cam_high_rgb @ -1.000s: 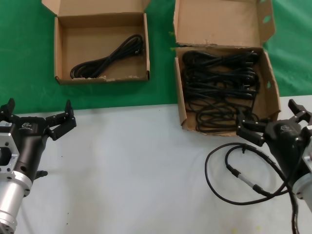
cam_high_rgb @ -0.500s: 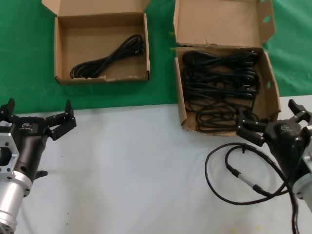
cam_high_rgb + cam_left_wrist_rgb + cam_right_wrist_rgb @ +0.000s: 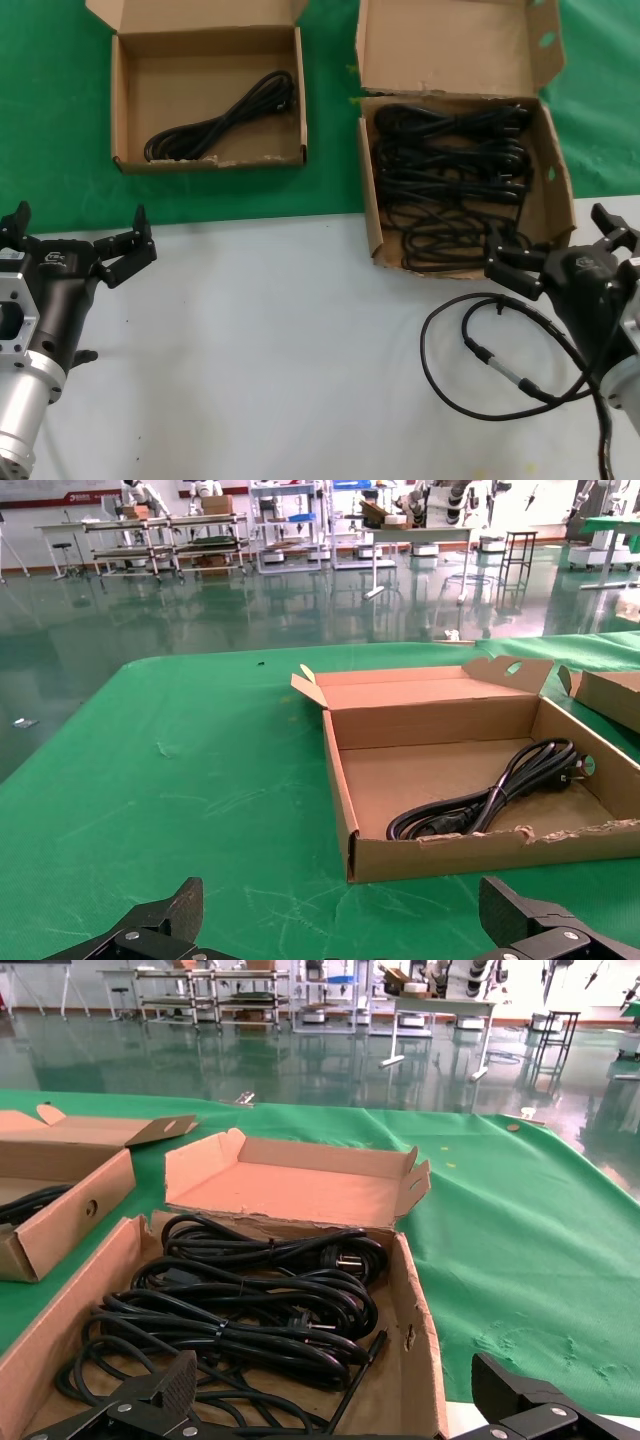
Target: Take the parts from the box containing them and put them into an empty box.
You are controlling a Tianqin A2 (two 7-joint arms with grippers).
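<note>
From my head, no writing was legible. My left gripper (image 3: 78, 250) hung spread and empty near the table's (image 3: 280, 350) left edge, my right gripper (image 3: 560, 252) likewise at the larger box's (image 3: 368, 215) near right corner, power cords (image 3: 450, 180) inside. My left wrist saw one cord (image 3: 490, 795) in the smaller box (image 3: 440, 855). My right wrist saw cords heaped.

The larger box's (image 3: 462, 150) lid flap runs off the far edge of the head view, and the right gripper (image 3: 560, 255) covers its near right corner. The left arm is cut off at the near left corner, the right arm at the right edge. The piled cords (image 3: 450, 180) cannot be counted
</note>
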